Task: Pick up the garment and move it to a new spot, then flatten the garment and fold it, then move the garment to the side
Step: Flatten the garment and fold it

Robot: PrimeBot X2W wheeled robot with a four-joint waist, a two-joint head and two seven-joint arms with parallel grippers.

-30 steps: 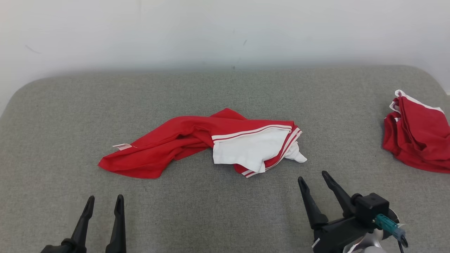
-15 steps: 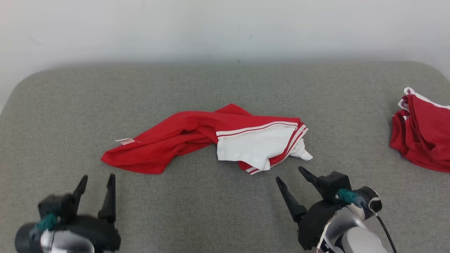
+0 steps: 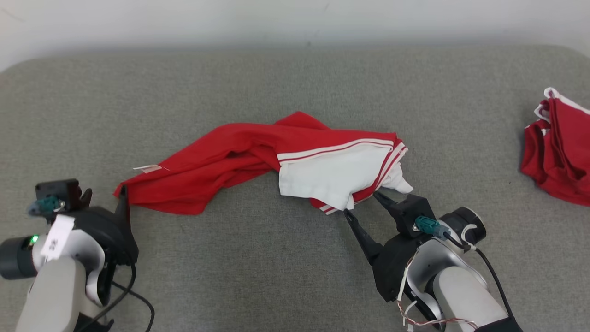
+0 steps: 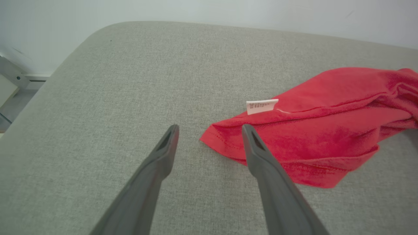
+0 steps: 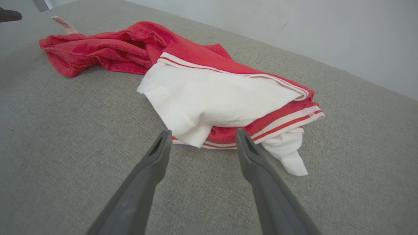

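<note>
Right pincer: jaws wide apart, empty, tips right at the striped hem on the 5 o'clock edge of the red-and-white shirt; contact unclear. Left pincer: also wide apart, empty, straddling the red corner at the shirt's 9 o'clock end, beside the care label. Shirt is crumpled mid grey worktop. Likely light, limp, will drape; pinch both end hems. Second red garment at 3 o'clock, well apart.

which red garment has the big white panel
The crumpled red fabric garment at centre; the bunched red garment at the right edge has just thin white trim.
</note>
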